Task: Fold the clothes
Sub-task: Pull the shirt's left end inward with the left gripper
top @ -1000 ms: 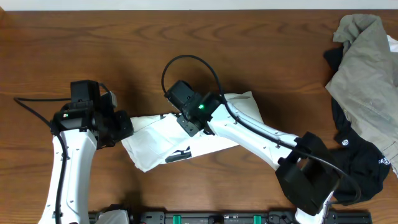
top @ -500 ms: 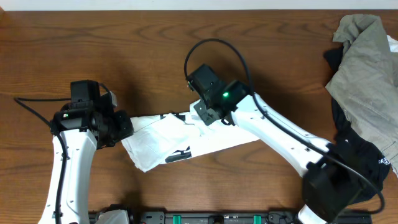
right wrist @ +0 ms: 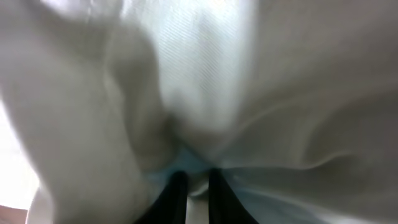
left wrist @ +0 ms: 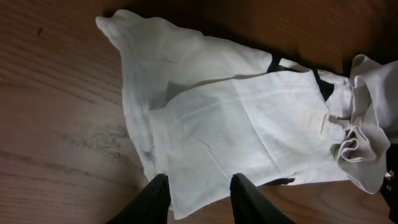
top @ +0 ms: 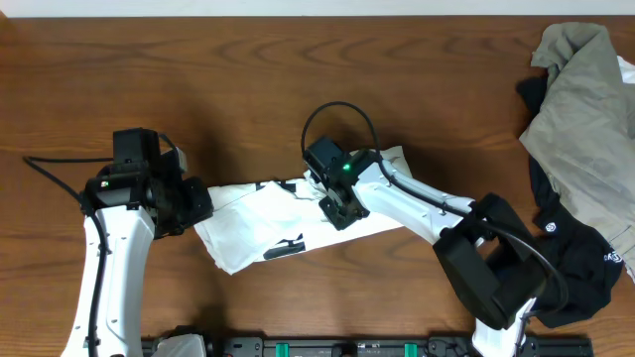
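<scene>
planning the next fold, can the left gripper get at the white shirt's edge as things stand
Probably yes: the left gripper is open with the white shirt's edge lying below its fingers, and nothing stands in the way.

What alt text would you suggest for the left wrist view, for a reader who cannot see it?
A white garment with black print lies loosely folded on a wooden table, bunched at its right end. The left end effector has its two dark fingers parted in the air above the garment's near edge.
</scene>
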Robot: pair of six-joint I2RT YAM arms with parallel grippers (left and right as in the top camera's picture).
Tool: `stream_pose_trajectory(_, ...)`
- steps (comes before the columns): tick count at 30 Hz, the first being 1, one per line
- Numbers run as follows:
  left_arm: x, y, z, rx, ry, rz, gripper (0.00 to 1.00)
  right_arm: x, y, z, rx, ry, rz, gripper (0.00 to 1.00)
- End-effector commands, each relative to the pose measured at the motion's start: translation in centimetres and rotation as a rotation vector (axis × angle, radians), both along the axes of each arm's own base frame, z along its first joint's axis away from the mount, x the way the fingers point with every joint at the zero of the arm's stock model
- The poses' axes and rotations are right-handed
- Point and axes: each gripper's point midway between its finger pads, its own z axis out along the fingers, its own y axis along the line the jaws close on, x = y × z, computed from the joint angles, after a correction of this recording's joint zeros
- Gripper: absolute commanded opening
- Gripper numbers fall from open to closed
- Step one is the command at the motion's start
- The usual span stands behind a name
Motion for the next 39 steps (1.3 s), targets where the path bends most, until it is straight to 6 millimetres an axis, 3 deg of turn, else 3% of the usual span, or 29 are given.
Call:
stream_pose_trajectory(1,-0.1,-0.3,0.2,-0.009,-0.002,-0.016,0.36,-2.6,1.0,-1.3,0.033,0.092,0.024,0.14)
stream_pose_trajectory(7,-1.1,-0.4,-0.6,-0.030,0.055,0.044,0.36,-2.8,1.8,-1.2,0.047,0.082,0.038,0.16)
stream_pose_trajectory(10,-1.8,-0.4,-2.0,-0.033,0.105,0.064,0.36,-2.8,1.8,-1.2,0.047,0.082,0.032,0.16)
stream_pose_trajectory(15,-3.2,1.9,-5.1,0.083,0.240,0.188,0.36,-2.8,1.8,-1.2,0.047,0.082,0.032,0.16)
stream_pose_trajectory(23,-2.9,2.3,-8.2,0.097,0.334,0.206,0.36,-2.8,1.8,-1.2,0.046,0.082,0.031,0.15)
stream_pose_trajectory(28,-3.5,3.5,-10.2,0.169,0.416,0.230,0.36,-2.7,1.7,-1.2,0.041,0.077,0.031,0.16)
stream_pose_trajectory(35,-3.2,2.9,-12.8,0.132,0.467,0.207,0.36,-2.7,1.7,-1.2,0.041,0.077,0.030,0.16)
stream_pose_trajectory(39,-1.9,0.3,-13.8,-0.026,0.427,0.110,0.36,-2.7,1.7,-1.2,0.041,0.078,0.030,0.16)
